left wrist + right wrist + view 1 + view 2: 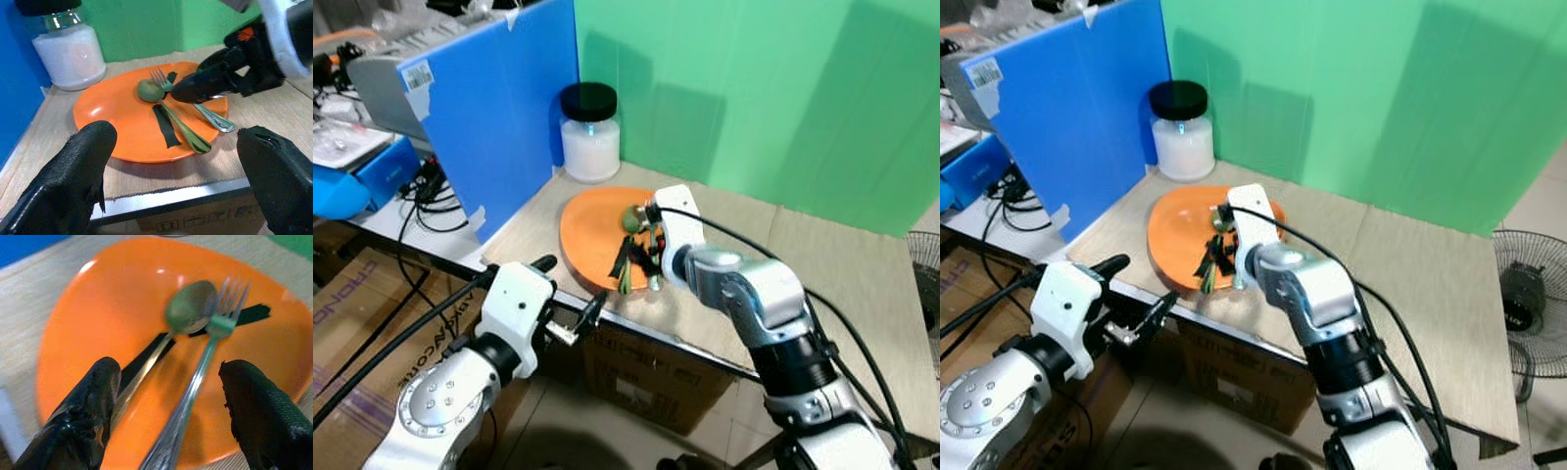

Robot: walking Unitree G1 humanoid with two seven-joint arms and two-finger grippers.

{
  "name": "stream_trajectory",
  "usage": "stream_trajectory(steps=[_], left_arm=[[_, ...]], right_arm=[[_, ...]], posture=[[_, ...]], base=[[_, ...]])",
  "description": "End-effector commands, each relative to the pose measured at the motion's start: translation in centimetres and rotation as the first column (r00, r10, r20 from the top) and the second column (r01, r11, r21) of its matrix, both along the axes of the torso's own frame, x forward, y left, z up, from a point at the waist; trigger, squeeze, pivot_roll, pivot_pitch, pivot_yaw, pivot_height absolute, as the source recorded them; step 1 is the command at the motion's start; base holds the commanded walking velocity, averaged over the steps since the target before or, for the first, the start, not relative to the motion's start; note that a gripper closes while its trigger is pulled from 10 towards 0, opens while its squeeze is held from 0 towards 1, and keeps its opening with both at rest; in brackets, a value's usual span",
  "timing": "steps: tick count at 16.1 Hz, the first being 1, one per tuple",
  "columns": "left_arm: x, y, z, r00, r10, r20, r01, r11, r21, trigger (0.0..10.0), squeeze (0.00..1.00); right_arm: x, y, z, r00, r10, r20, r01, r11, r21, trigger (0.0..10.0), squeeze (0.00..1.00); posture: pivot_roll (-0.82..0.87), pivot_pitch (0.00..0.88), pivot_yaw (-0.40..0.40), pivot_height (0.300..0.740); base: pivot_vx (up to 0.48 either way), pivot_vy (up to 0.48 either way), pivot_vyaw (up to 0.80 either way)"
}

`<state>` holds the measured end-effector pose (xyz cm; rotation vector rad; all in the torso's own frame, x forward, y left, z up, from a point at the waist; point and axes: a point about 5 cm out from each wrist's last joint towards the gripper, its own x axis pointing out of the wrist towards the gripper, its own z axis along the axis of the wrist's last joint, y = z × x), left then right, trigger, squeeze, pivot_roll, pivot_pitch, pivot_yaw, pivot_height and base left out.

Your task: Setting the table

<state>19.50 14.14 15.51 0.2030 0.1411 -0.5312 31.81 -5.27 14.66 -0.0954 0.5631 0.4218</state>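
An orange plate (592,230) lies near the front left edge of the wooden table (832,294). On it rest a metal spoon (190,311) and a fork (230,303) side by side, over two black strips (166,127). My right gripper (171,364) hovers low over the plate, open, its two fingers on either side of both handles. I cannot tell whether it touches them. My left gripper (570,286) is open in front of the table edge, slightly above plate level, pointing at the plate.
A jar with white contents and a black lid (590,132) stands behind the plate in the corner. A blue board (499,117) walls the left side and a green screen (754,98) the back. Cardboard boxes (646,377) sit under the table. A fan (1533,304) stands on the right.
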Motion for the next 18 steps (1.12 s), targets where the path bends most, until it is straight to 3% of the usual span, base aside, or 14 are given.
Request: stream_trajectory(steps=[1,2,3,4,6,7,8,10,12,13,14,18], left_arm=[[-0.3,-0.2,-0.2,0.999,-0.031,-0.021,0.031,0.999,-0.007,10.0,0.00],[-0.3,-0.3,-0.2,0.999,-0.044,-0.024,0.043,0.999,-0.011,10.0,0.00],[-0.4,-0.3,-0.2,0.998,-0.050,-0.027,0.050,0.999,-0.007,10.0,0.00],[-0.4,-0.3,-0.3,0.998,-0.053,-0.029,0.053,0.999,-0.007,10.0,0.00],[-0.3,-0.4,-0.2,0.998,-0.060,-0.031,0.060,0.998,-0.009,10.0,0.00],[-0.3,-0.4,-0.2,0.998,-0.060,-0.031,0.060,0.998,-0.010,10.0,0.00],[-0.3,-0.4,-0.3,0.998,-0.061,-0.032,0.061,0.998,-0.011,10.0,0.00],[-0.5,-0.6,-0.4,0.997,-0.072,-0.042,0.071,0.997,-0.016,10.0,0.00],[-0.6,-0.6,-0.4,0.996,-0.076,-0.044,0.075,0.997,-0.016,10.0,0.00],[-0.6,-0.6,-0.4,0.996,-0.077,-0.045,0.076,0.997,-0.016,10.0,0.00],[-0.6,-0.5,-0.4,0.996,-0.079,-0.045,0.079,0.997,-0.014,10.0,0.00],[-0.6,-0.6,-0.4,0.995,-0.086,-0.046,0.086,0.996,-0.013,10.0,0.00]], right_arm=[[0.4,0.3,0.3,1.000,-0.027,0.001,0.027,1.000,-0.004,10.0,0.00],[0.6,0.4,0.3,0.999,-0.037,-0.014,0.037,0.999,0.008,10.0,0.00],[0.8,0.5,0.3,0.999,-0.036,-0.007,0.036,0.999,0.000,8.7,0.00],[0.9,0.6,0.2,0.999,-0.036,-0.002,0.036,0.999,-0.009,5.6,0.00],[1.2,0.8,-0.2,0.999,-0.046,-0.004,0.045,0.999,-0.025,4.0,0.00],[1.3,0.9,-0.4,0.999,-0.050,-0.009,0.050,0.998,-0.035,4.0,0.00],[1.4,1.0,-0.6,0.999,-0.053,-0.007,0.053,0.997,-0.051,3.2,0.00],[1.7,0.8,-1.3,0.997,-0.079,-0.015,0.078,0.995,-0.067,3.4,0.00],[1.9,0.7,-1.5,0.995,-0.095,-0.014,0.094,0.993,-0.069,4.3,0.00],[2.0,0.7,-1.6,0.995,-0.100,-0.016,0.099,0.993,-0.072,6.7,0.00],[2.0,0.7,-1.8,0.994,-0.106,-0.024,0.104,0.992,-0.069,10.0,0.00],[1.9,0.9,-2.9,0.990,-0.113,-0.080,0.107,0.991,-0.075,10.0,0.00]], posture=[[-0.04,0.027,-0.002,0.740],[-0.04,0.030,-0.001,0.740],[-0.04,0.032,-0.001,0.740],[-0.04,0.033,-0.001,0.740],[-0.05,0.039,-0.003,0.740],[-0.05,0.040,-0.003,0.740],[-0.05,0.040,-0.003,0.740],[-0.05,0.046,-0.001,0.740],[-0.05,0.048,0.001,0.740],[-0.05,0.049,0.002,0.740],[-0.05,0.049,0.003,0.740],[-0.05,0.051,0.006,0.740]], base=[[0.000,0.000,0.00],[0.000,0.000,0.00],[0.000,0.000,0.00],[0.000,0.000,0.00],[0.000,0.000,0.00],[0.000,0.000,0.00],[0.000,0.000,0.00],[0.000,0.000,0.00],[0.000,0.000,0.00],[0.000,0.000,0.00],[0.000,0.000,0.00],[0.000,0.000,0.00]])
